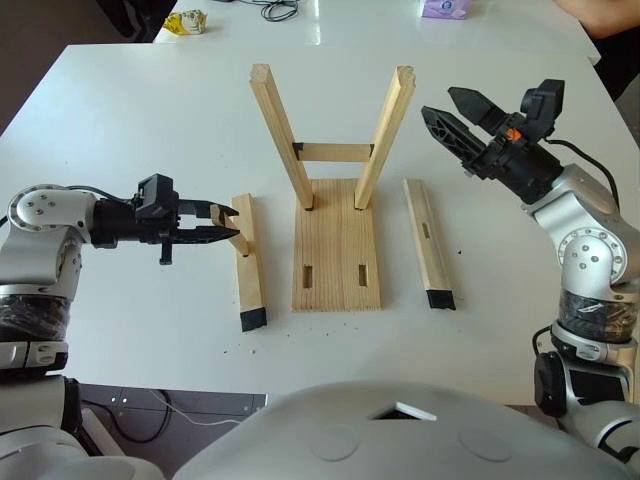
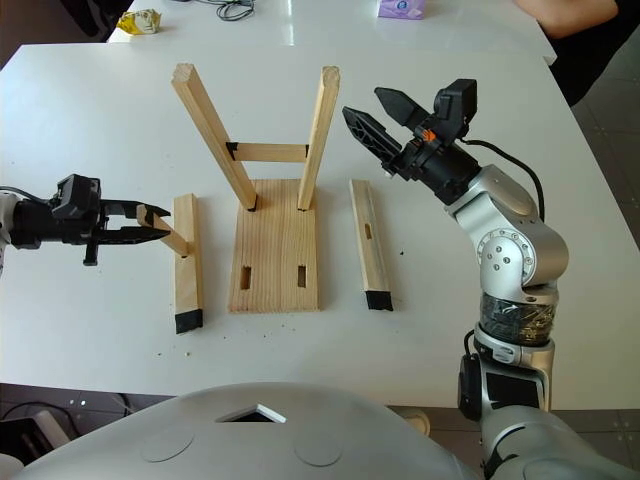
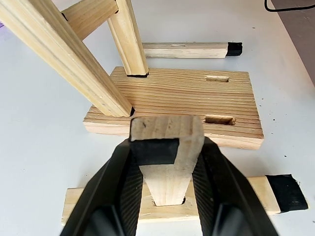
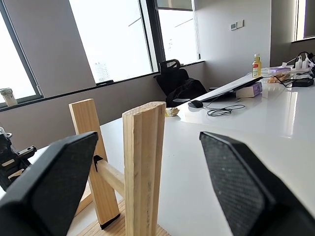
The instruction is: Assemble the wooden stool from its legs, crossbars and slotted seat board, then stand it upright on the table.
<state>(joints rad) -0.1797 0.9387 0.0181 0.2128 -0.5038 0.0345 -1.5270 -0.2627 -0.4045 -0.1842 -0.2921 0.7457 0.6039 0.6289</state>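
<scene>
- far left: left end effector (image 1: 228,222), low over the worktop (image 1: 120,120), fingers clamped on both sides of a short crossbar (image 3: 170,184) with a black-marked end.
- directly under it: loose left leg (image 1: 248,270), flat on the worktop, black tip toward the robot, the short crossbar's lower end meeting it at its slot.
- just right of that, mid-worktop: slotted seat board (image 1: 337,255), lying flat, two near slots (image 1: 308,274) showing.
- at the board's far end: two upright legs (image 1: 282,135), splayed outward, joined by a fitted crossbar (image 1: 335,152).
- right of the board, apart from it: second loose leg (image 1: 428,245), lying flat, black tip toward the robot.
- far right: right end effector (image 1: 440,102), fingers spread wide apart, raised above the worktop beside the top of the right upright leg.
</scene>
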